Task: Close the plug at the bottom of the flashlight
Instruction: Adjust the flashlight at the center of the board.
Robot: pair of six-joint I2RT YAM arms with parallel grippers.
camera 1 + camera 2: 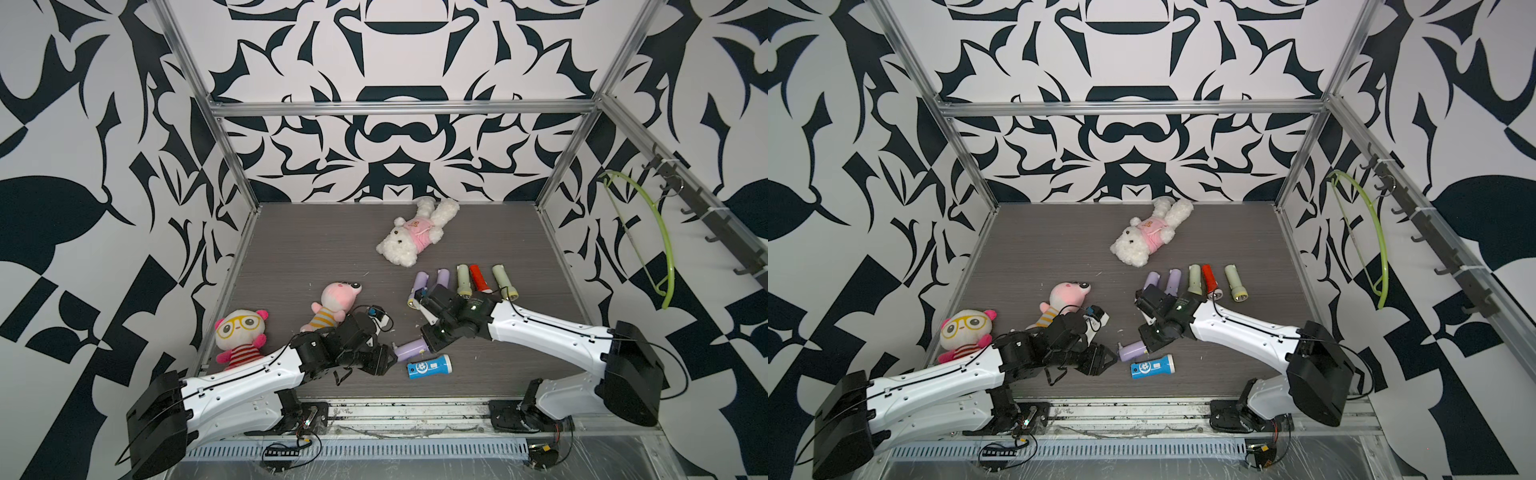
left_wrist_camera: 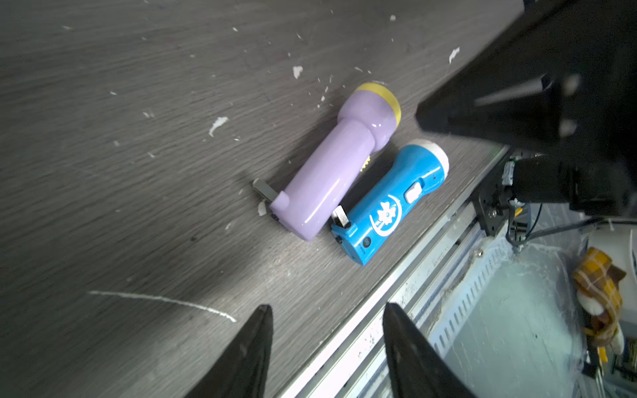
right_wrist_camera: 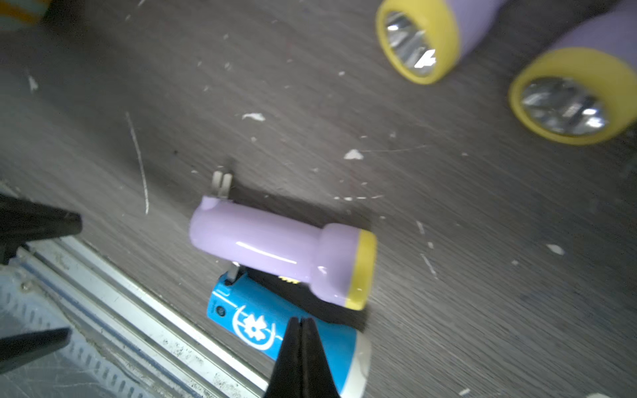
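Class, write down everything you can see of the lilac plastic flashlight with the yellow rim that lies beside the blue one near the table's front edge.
The lilac plastic flashlight with the yellow rim is glossy, with a slim barrel widening to a round head. It lies on its side on the grey wood-grain tabletop, near the front edge. At its tail, two metal plug prongs stick out, unfolded. The blue plastic flashlight lies close alongside, seemingly touching it.

Before me, a grey wood-grain tabletop (image 1: 316, 257) carries a purple flashlight (image 2: 331, 172) just beside a blue flashlight (image 2: 389, 206) near its front edge, five more flashlights (image 1: 478, 277) farther back, three plush toys (image 1: 411, 237) and scattered white flecks (image 2: 218, 124).
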